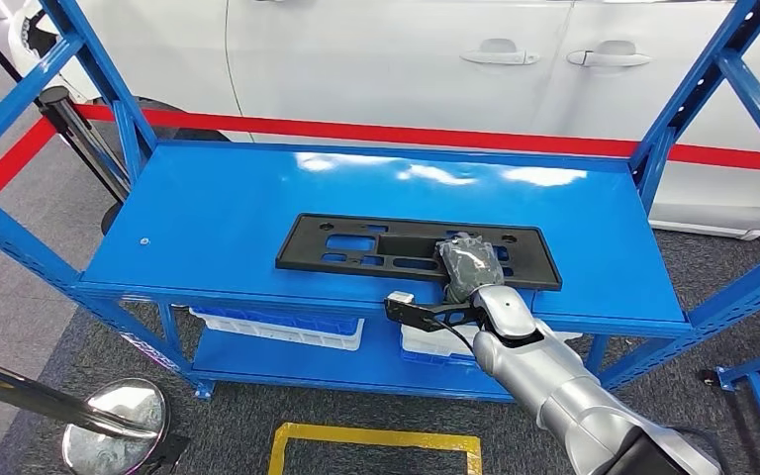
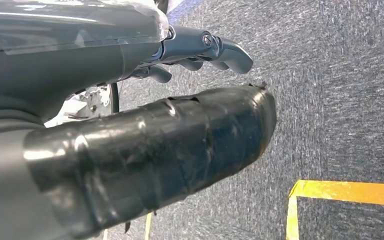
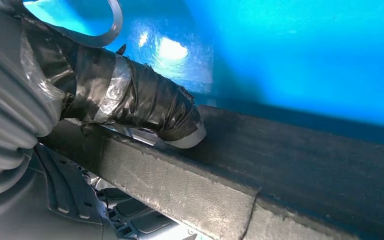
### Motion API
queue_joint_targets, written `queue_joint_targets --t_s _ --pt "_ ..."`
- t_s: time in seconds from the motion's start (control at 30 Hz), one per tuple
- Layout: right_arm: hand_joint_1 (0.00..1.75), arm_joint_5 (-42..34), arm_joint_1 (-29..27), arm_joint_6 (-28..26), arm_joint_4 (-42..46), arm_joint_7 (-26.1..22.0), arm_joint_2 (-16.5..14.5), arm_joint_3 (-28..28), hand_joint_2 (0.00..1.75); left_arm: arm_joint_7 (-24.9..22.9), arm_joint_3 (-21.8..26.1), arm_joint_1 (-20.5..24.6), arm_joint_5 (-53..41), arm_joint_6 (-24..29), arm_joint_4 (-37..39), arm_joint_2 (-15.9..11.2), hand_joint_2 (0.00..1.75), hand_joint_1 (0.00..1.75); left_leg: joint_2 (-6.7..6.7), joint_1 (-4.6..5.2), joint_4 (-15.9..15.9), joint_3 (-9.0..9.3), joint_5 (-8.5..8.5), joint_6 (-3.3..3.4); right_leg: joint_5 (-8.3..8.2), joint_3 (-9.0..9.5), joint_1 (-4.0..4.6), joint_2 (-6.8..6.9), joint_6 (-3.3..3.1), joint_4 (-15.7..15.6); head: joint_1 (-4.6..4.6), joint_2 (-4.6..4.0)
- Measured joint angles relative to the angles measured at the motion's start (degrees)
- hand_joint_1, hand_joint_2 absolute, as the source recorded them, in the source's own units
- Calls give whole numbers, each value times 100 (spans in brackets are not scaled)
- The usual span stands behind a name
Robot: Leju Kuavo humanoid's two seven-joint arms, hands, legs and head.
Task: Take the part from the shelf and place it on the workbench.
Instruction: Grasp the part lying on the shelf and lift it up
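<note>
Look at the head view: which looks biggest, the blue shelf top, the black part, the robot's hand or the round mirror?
1. Blue shelf top
2. Black part
3. Round mirror, but it sits farther from the camera, so this is unsure
4. Right hand, gripping the part

No readable text, labels, brands or numbers anywhere: none on the blue shelf, the black part, or the white car behind.

Right robot hand covers part of the black part — gripping it.
</note>
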State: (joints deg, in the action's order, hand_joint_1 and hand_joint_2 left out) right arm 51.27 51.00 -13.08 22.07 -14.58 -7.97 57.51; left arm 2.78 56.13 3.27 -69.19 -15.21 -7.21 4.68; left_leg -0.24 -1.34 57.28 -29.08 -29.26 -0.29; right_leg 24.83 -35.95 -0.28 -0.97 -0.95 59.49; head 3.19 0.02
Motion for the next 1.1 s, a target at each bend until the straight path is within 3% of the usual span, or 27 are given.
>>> queue_joint_targets --t_s 0.13,0.37,0.5,0.6,0.67,0.73,0.8,0.87,0.93,0.97,1.03,1.07,1.1 --pt "175 -63 -16 -187 -8 -26 -4 -1 175 41 18 -2 87 -17 0 0 175 0 0 0 3 -2 -1 0 0 0 -1 0 0 -1 0 0" --pt "175 -395 -114 -743 238 -388 139 -128 175 295 154 -56 306 395 -21 4 175 0 1 0 8 -6 -1 0 0 -5 0 0 1 -2 1 0" --pt "175 -784 -175 -782 936 -598 462 -345 175 277 244 -97 334 582 -46 7 175 0 -3 1 15 -19 -1 0 -1 -12 -2 5 2 -1 1 0" --pt "175 -1246 -217 -469 1793 -712 801 -644 175 189 263 -130 308 615 -46 11 175 0 -7 2 31 -37 -5 3 -10 -23 -10 8 9 -9 0 0" --pt "175 -1530 -242 -249 2411 -773 1015 -900 175 164 266 -143 287 659 -50 11 175 0 -11 13 31 -41 21 47 -55 -11 -34 8 56 -63 5 0" --pt "175 -1691 -254 -86 3019 -809 1233 -1122 175 152 267 -144 260 701 -61 24 175 0 3 -26 -174 42 168 136 -61 -2 -26 5 125 -137 2 0" --pt "175 -1770 -239 25 3532 -851 1458 -1300 175 151 267 -138 243 729 -79 45 175 0 39 -72 -422 140 314 192 125 -130 -21 8 177 94 -18 0" --pt "175 -1795 -239 78 3905 -889 1643 -1421 175 144 267 -134 237 745 -91 56 175 0 62 -74 -444 147 328 200 409 -430 -66 22 230 741 -32 0" --pt "175 -1789 -266 98 4182 -916 1799 -1476 175 137 267 -130 238 769 -92 62 175 0 60 -103 -351 113 277 176 453 -622 -136 38 297 1148 -34 0" --pt "175 -1787 -270 113 4304 -927 1870 -1493 175 136 267 -128 238 787 -92 65 175 0 55 -130 -277 87 234 144 333 -581 -177 50 340 1061 -34 0" --pt "175 -1791 -249 156 4508 -934 1978 -1540 175 136 268 -125 240 820 -95 70 175 0 41 -196 -74 10 111 28 73 -320 -238 70 432 517 -39 0" --pt "175 -1793 -227 172 4588 -937 2014 -1568 175 136 269 -124 241 830 -100 66 175 0 34 -208 45 -49 47 -41 20 -223 -239 65 435 312 -51 0" --pt "175 -1796 -212 182 4662 -938 2040 -1591 175 136 269 -122 242 837 -108 64 175 0 28 -210 140 -105 2 -95 31 -189 -228 54 400 223 -55 0"
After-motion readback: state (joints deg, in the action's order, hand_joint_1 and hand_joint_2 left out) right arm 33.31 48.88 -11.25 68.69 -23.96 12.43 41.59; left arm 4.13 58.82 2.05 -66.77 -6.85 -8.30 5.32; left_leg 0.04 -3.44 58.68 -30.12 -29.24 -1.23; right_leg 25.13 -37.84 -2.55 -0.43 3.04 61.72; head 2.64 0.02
